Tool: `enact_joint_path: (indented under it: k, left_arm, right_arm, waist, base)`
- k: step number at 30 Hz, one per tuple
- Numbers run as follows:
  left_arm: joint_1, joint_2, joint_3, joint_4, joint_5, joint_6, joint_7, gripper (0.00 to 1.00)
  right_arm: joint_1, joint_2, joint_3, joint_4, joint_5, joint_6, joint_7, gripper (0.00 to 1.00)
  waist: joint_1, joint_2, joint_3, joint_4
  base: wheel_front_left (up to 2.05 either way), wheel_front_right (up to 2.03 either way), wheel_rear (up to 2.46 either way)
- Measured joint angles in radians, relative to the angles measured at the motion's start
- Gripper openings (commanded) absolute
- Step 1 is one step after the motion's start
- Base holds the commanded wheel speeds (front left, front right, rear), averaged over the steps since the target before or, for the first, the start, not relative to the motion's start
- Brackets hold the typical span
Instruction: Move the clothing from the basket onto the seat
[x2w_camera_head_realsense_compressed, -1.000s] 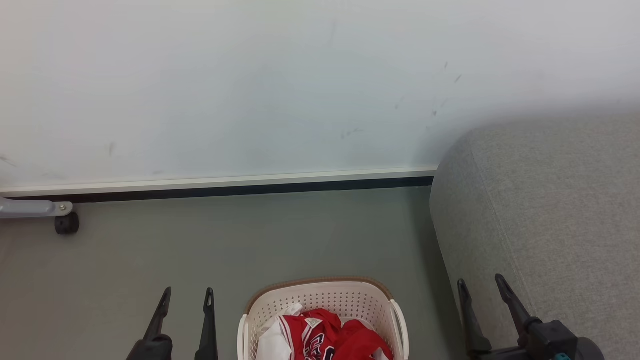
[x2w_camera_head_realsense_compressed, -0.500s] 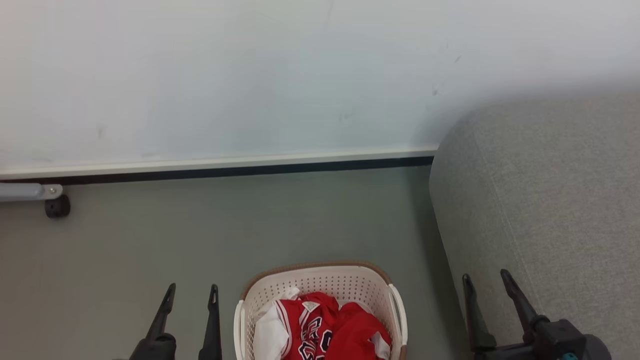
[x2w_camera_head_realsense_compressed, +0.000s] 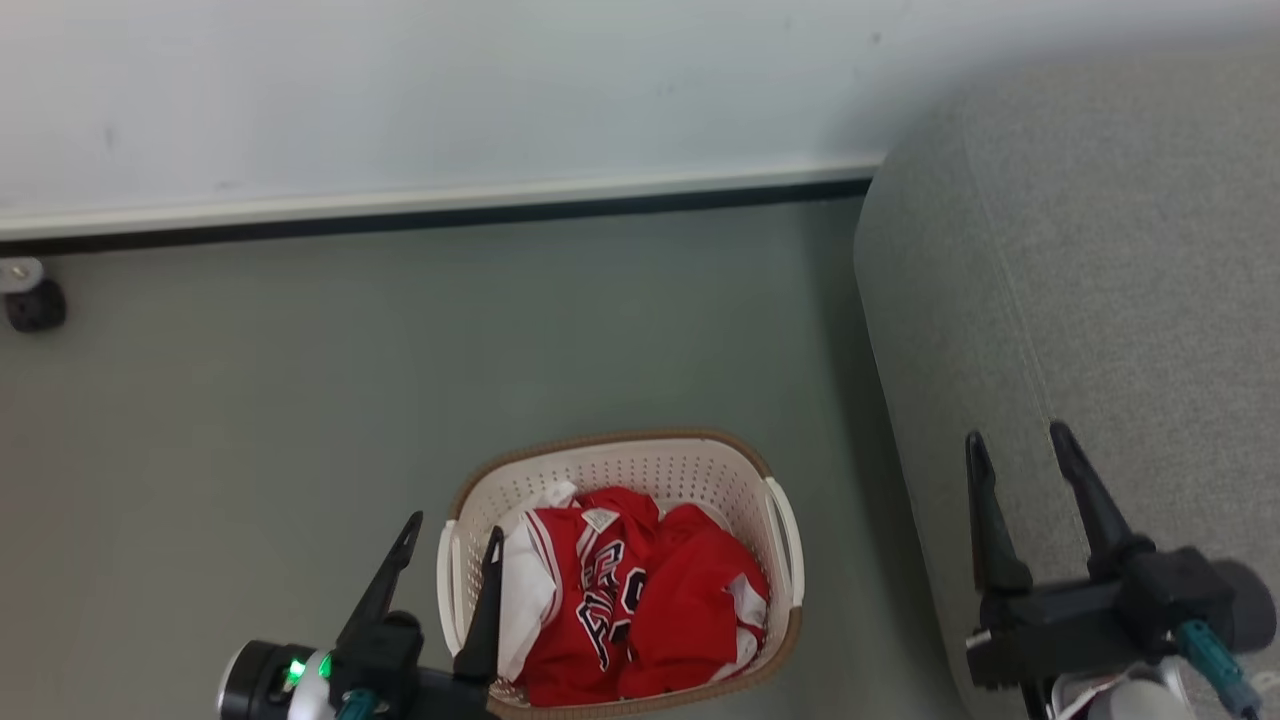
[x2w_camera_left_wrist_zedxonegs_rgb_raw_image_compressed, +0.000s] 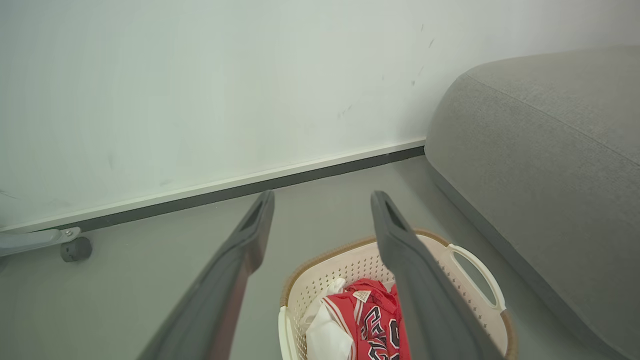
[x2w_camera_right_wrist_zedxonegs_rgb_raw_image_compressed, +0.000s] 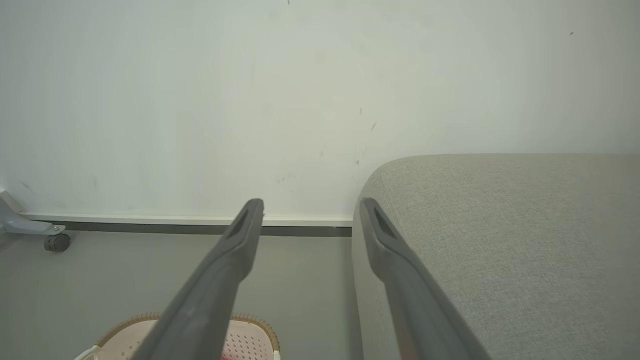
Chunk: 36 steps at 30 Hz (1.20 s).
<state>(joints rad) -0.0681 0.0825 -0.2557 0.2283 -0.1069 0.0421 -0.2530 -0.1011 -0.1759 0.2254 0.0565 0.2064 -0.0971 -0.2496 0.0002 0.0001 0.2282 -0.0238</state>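
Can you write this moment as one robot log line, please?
clothing: in basket | left gripper: open, near basket | right gripper: open, at seat edge | nothing held

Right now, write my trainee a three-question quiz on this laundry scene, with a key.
1. True or false: the clothing already lies on the sofa.
2. The basket stands on: A) the floor; B) a table; C) a chair.
3. Fill in: the left gripper and the right gripper both have their fingers ____, holding nothing.

Key: 1 false, it is in the basket; 2 A; 3 open.
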Motion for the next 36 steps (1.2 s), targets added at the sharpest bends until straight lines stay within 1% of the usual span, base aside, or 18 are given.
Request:
enact_joint_path:
  k: [10, 12, 17, 23, 27, 29, 36]
  left_arm:
    - [-0.162, -0.017, -0.090, 0.142, 0.047, -0.042, 0.002, 1.00]
    - [-0.199, -0.022, -0.102, 0.176, 0.048, -0.044, 0.012, 1.00]
    - [-0.264, -0.024, -0.128, 0.258, 0.059, -0.061, 0.029, 1.00]
    - [-0.331, -0.025, -0.151, 0.348, 0.077, -0.071, 0.050, 1.00]
    - [-0.388, -0.025, -0.182, 0.400, 0.113, -0.095, 0.064, 1.00]
    - [-0.402, -0.026, -0.184, 0.412, 0.117, -0.095, 0.067, 1.00]
    - [-0.507, -0.027, -0.196, 0.472, 0.128, -0.104, 0.077, 1.00]
  right_arm:
    - [-0.151, -0.007, -0.006, -0.047, -0.015, 0.016, -0.007, 1.00]
    - [-0.171, -0.008, -0.011, -0.055, -0.015, 0.017, -0.007, 1.00]
    - [-0.184, -0.014, -0.016, -0.085, -0.019, 0.018, -0.007, 1.00]
    - [-0.218, -0.014, -0.027, -0.130, -0.023, 0.018, -0.007, 1.00]
    - [-0.228, -0.018, -0.028, -0.155, -0.031, 0.018, -0.007, 1.00]
    - [-0.237, -0.019, -0.030, -0.162, -0.031, 0.018, -0.007, 1.00]
    - [-0.282, -0.023, -0.056, -0.220, -0.031, 0.016, -0.007, 1.00]
  waist:
    - [0.0000, 0.0000, 0.141, -0.049]
    - [-0.0002, 0.0001, 0.170, -0.061]
    - [-0.0001, 0.0001, 0.242, -0.090]
    - [-0.0001, 0.0001, 0.331, -0.126]
    - [-0.0001, 0.0001, 0.390, -0.149]
    - [0.0000, 0.0002, 0.405, -0.155]
    - [0.0000, 0.0001, 0.511, -0.190]
  base:
    - [0.00, 0.00, 0.00]
    - [0.00, 0.00, 0.00]
    - [0.00, 0.00, 0.00]
    - [0.00, 0.00, 0.00]
    - [0.00, 0.00, 0.00]
    - [0.00, 0.00, 0.00]
    - [0.00, 0.00, 0.00]
